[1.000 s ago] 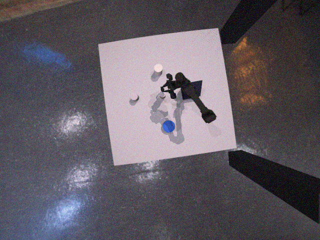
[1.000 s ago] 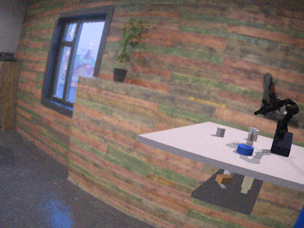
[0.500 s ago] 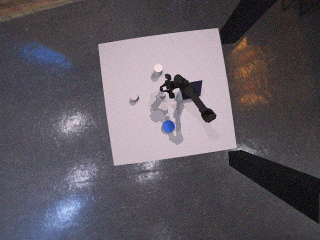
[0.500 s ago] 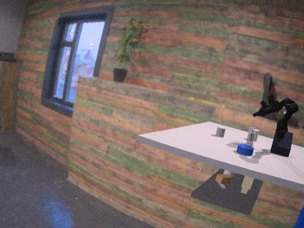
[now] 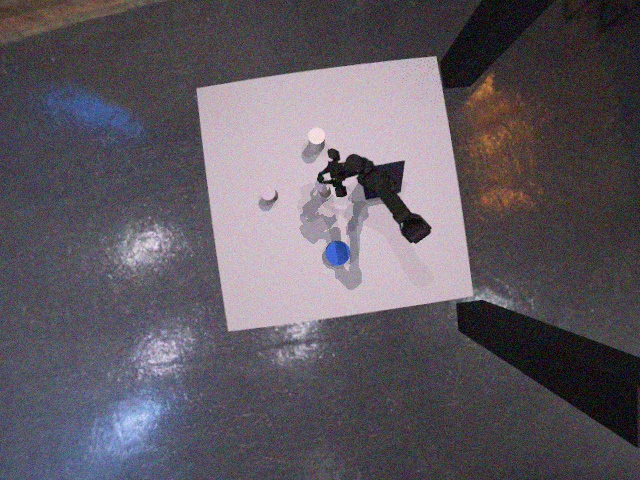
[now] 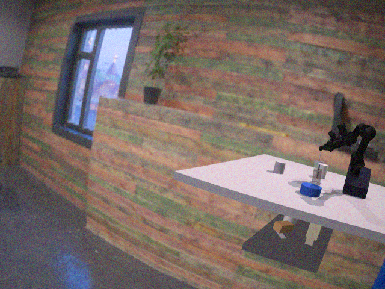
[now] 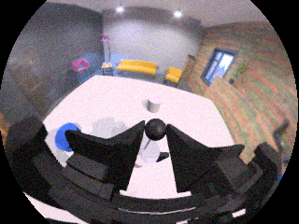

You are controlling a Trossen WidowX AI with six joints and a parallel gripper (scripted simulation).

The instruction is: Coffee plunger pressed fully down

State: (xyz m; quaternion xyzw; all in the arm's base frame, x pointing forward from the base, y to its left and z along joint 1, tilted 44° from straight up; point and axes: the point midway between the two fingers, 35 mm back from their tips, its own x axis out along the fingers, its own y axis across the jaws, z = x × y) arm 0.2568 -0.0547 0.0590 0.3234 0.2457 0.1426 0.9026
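Observation:
The coffee press (image 6: 316,176) (image 7: 150,152) stands upright on the table, with a clear body and a dark handle (image 7: 163,157). Its thin plunger rod (image 6: 320,155) stands well out above the body, topped by a round black knob (image 7: 155,132). My gripper (image 5: 321,177) (image 6: 321,148) (image 7: 155,124) is shut on the knob, one finger on each side, high above the press body. In the overhead view, the arm and shadows partly obscure the press.
A blue disc (image 5: 337,253) (image 6: 310,190) (image 7: 68,136) lies on the white table (image 5: 248,279) (image 6: 230,175) (image 7: 98,95). A grey cylinder (image 5: 268,194) (image 6: 279,167) (image 7: 153,105) stands beyond the press. A white cylinder (image 5: 316,135) (image 6: 323,170) stands to one side.

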